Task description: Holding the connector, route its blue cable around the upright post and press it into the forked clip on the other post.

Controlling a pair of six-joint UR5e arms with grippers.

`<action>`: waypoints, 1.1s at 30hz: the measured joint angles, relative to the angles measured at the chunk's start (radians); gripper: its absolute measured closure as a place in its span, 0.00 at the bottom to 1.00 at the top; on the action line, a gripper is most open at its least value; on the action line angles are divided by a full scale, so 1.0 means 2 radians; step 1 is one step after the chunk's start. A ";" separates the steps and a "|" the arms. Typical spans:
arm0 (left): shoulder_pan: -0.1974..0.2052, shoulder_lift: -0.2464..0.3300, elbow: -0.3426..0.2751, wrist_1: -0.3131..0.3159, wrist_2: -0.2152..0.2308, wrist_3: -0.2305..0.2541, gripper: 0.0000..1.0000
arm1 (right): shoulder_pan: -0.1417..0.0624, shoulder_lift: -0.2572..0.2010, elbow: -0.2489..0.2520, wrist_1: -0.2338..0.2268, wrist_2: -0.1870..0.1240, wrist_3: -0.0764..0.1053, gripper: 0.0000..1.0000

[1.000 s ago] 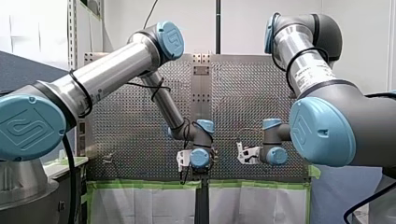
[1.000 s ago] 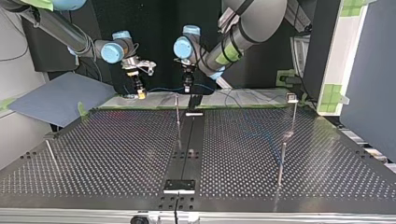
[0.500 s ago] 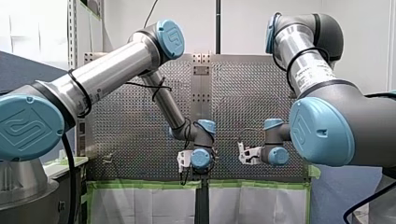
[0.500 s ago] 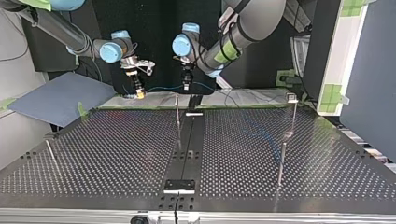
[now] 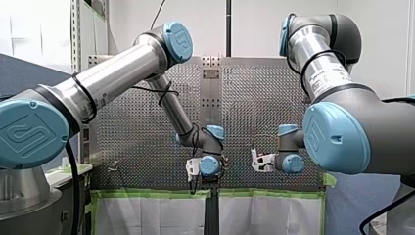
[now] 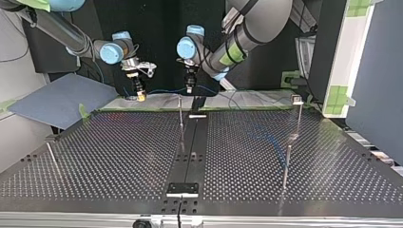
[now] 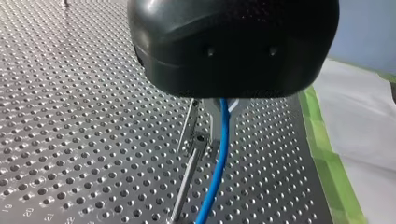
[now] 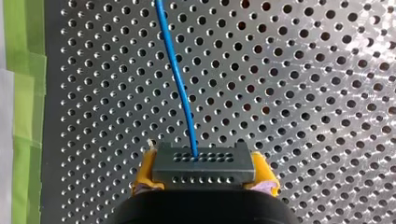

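My right gripper (image 8: 204,175) is shut with its yellow pads (image 8: 144,171) on a dark grey connector (image 8: 204,160). The blue cable (image 8: 177,74) runs from the connector ahead over the perforated plate. In the top view my right gripper (image 6: 140,95) hangs at the table's far edge. The cable (image 6: 166,90) spans from it to my left gripper (image 6: 189,88). My left gripper (image 7: 204,136) is shut, its metal fingers pinching the blue cable (image 7: 215,177) just above a thin upright post (image 7: 184,182). That post (image 6: 180,114) stands below it near the centre strip. A clip-topped post (image 6: 296,99) stands at the top view's right.
Two more thin posts rise from the perforated table (image 6: 119,156), one (image 6: 286,166) at the top view's right and a leaning one (image 6: 52,156) at its left. Green tape (image 7: 327,158) and white sheeting border the table's edge. A black strip (image 6: 192,147) runs down the middle.
My right gripper has drifted slightly toward the top view's left with the connector, drawing the cable along. My left gripper has stayed nearly in place, still shut on the cable.
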 joint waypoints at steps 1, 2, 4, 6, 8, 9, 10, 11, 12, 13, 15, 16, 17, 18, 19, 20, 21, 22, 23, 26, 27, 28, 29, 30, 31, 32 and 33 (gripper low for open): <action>0.000 0.000 0.000 0.002 0.003 -0.003 0.99 | 0.001 0.000 0.000 0.000 0.000 0.000 1.00; 0.001 0.000 0.000 0.005 0.007 -0.006 0.99 | 0.002 0.000 0.000 -0.001 0.000 0.000 1.00; 0.001 0.000 0.001 0.012 0.015 -0.014 0.99 | 0.003 0.000 0.000 -0.002 0.000 0.000 1.00; 0.003 0.000 0.002 0.015 0.021 -0.021 0.99 | 0.006 0.000 0.000 -0.003 0.000 0.001 1.00; 0.005 0.000 0.003 0.016 0.025 -0.025 0.99 | 0.008 0.000 0.000 -0.005 0.000 0.002 1.00; 0.006 0.000 0.004 0.017 0.027 -0.028 0.99 | 0.009 0.000 0.000 -0.006 0.000 0.004 1.00; 0.008 -0.001 0.004 0.017 0.028 -0.030 0.99 | 0.009 0.000 0.000 -0.008 0.000 0.005 1.00; 0.009 -0.001 0.005 0.018 0.029 -0.032 0.99 | 0.010 0.000 -0.001 -0.010 -0.001 0.009 1.00; 0.011 -0.002 0.005 0.018 0.032 -0.034 0.99 | 0.010 0.000 -0.001 -0.012 -0.002 0.011 1.00; 0.013 -0.002 0.005 0.018 0.033 -0.036 0.99 | 0.011 0.000 -0.001 -0.013 -0.003 0.013 1.00; 0.017 -0.003 0.006 0.018 0.036 -0.039 0.99 | 0.012 0.000 -0.001 -0.016 -0.005 0.017 1.00; 0.018 -0.004 0.007 0.018 0.037 -0.040 0.99 | 0.012 0.001 -0.001 -0.017 -0.006 0.018 1.00; 0.019 -0.004 0.007 0.018 0.037 -0.040 0.99 | 0.012 0.001 -0.001 -0.018 -0.006 0.019 1.00; 0.021 -0.004 0.008 0.018 0.039 -0.041 0.99 | 0.012 0.001 -0.001 -0.020 -0.007 0.020 1.00; 0.022 -0.004 0.009 0.018 0.040 -0.041 0.99 | 0.012 0.001 -0.001 -0.021 -0.007 0.022 1.00; 0.023 -0.004 0.010 0.018 0.042 -0.042 0.99 | 0.012 0.001 -0.001 -0.023 -0.007 0.024 1.00; 0.025 -0.005 0.011 0.017 0.043 -0.042 0.99 | 0.012 0.001 -0.001 -0.025 -0.007 0.025 1.00; 0.026 -0.005 0.012 0.017 0.045 -0.043 0.99 | 0.012 0.001 -0.001 -0.026 -0.007 0.027 1.00; 0.027 -0.005 0.013 0.017 0.047 -0.044 0.99 | 0.012 0.001 -0.001 -0.027 -0.007 0.028 1.00; 0.030 -0.005 0.016 0.017 0.053 -0.045 0.99 | 0.011 0.001 -0.001 -0.029 -0.007 0.030 1.00; 0.031 -0.005 0.018 0.016 0.055 -0.046 0.99 | 0.011 0.001 -0.001 -0.030 -0.007 0.030 1.00; 0.032 -0.005 0.018 0.015 0.056 -0.046 0.99 | 0.010 0.001 -0.001 -0.030 -0.007 0.030 1.00; 0.032 -0.005 0.019 0.014 0.057 -0.047 0.99 | 0.010 0.001 -0.001 -0.031 -0.006 0.031 1.00; 0.033 -0.005 0.019 0.013 0.058 -0.047 0.99 | 0.009 0.001 -0.001 -0.031 -0.006 0.032 1.00; 0.033 -0.005 0.019 0.013 0.058 -0.048 0.99 | 0.009 0.001 -0.001 -0.031 -0.006 0.032 1.00; 0.034 -0.005 0.020 0.012 0.059 -0.048 0.99 | 0.009 0.001 -0.001 -0.031 -0.006 0.032 1.00; 0.034 -0.006 0.020 0.012 0.059 -0.049 0.99 | 0.009 0.001 -0.001 -0.031 -0.005 0.033 1.00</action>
